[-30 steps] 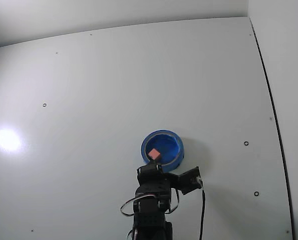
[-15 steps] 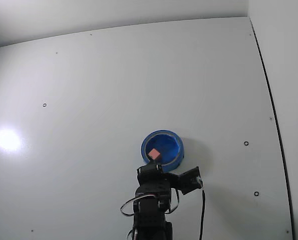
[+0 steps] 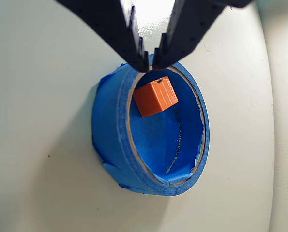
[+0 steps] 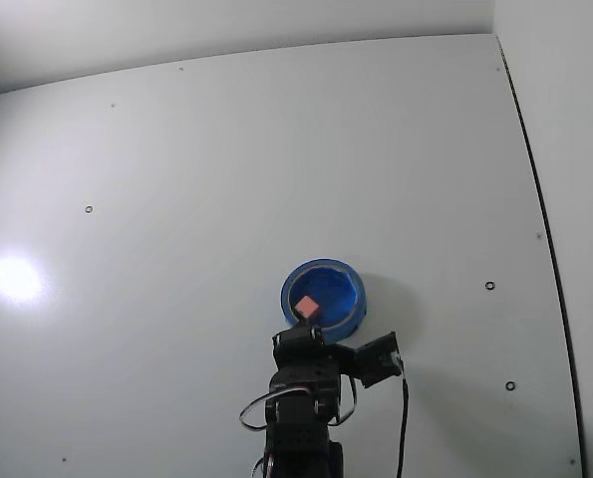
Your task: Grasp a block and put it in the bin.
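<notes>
The block (image 3: 156,95), a small orange-red cube, lies inside the blue bin (image 3: 113,129), close to the wall nearest the arm. In the fixed view the block (image 4: 305,305) shows at the lower left of the bin (image 4: 344,299). My gripper (image 3: 150,62) hangs over that near rim, its two black fingers almost touching with nothing between them. The cube sits just past the fingertips, apart from them. In the fixed view the gripper (image 4: 305,323) points at the bin's lower edge.
A pale table (image 4: 226,179) with small screw holes spreads around the bin. A dark seam (image 4: 535,199) runs along the right side. The arm's base and its cable (image 4: 404,428) sit at the bottom edge, and a light glare (image 4: 15,279) lies at the left.
</notes>
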